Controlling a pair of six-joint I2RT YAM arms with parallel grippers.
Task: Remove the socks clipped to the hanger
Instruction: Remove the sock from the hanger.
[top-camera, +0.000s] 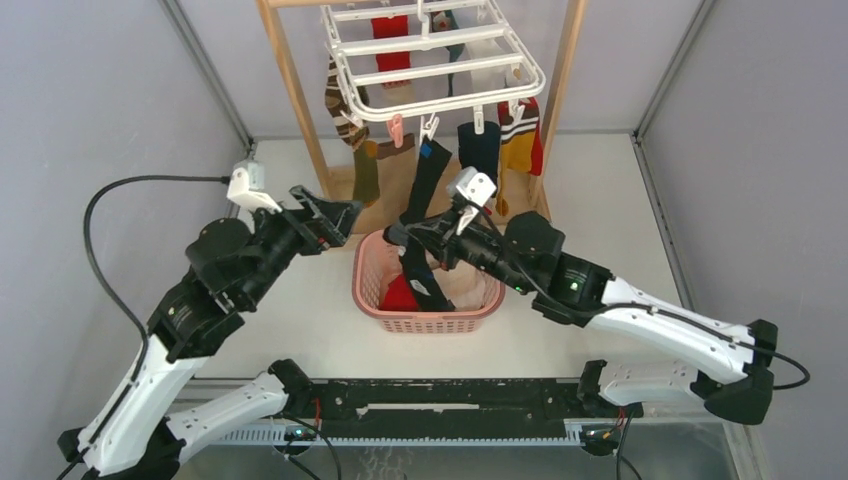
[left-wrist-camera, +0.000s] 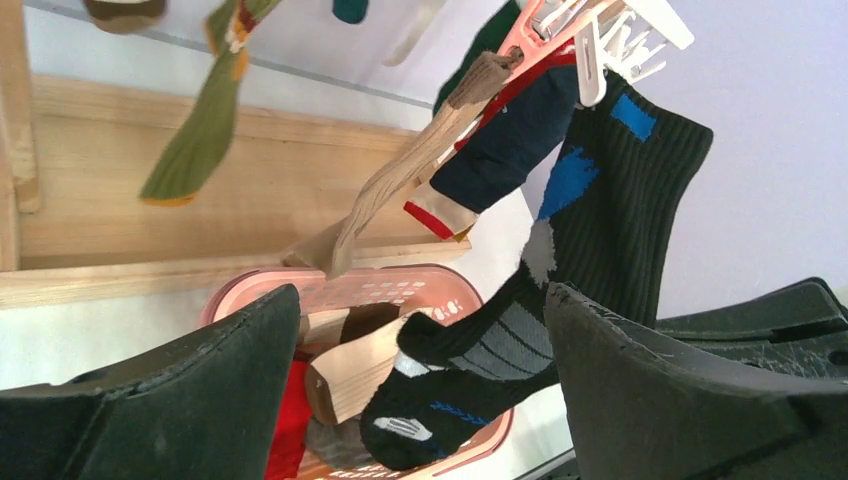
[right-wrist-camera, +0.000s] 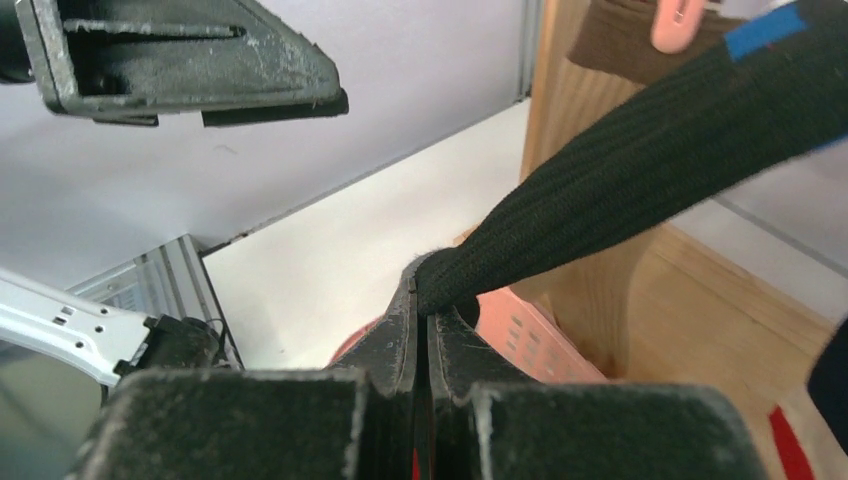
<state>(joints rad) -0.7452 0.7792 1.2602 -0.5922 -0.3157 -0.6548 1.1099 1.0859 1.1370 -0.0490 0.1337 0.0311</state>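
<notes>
White table (top-camera: 610, 205), grey walls (top-camera: 100, 100); R gripper (right-wrist-camera: 425, 300) clenched on black sock (right-wrist-camera: 620, 190); L gripper (top-camera: 341, 217) released

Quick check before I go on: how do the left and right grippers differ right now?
The left gripper is open and empty; the right gripper is shut on the black sock. The left gripper hangs to the left of the pink basket; the right gripper is over the basket's far rim. Both point inward, roughly level.
</notes>
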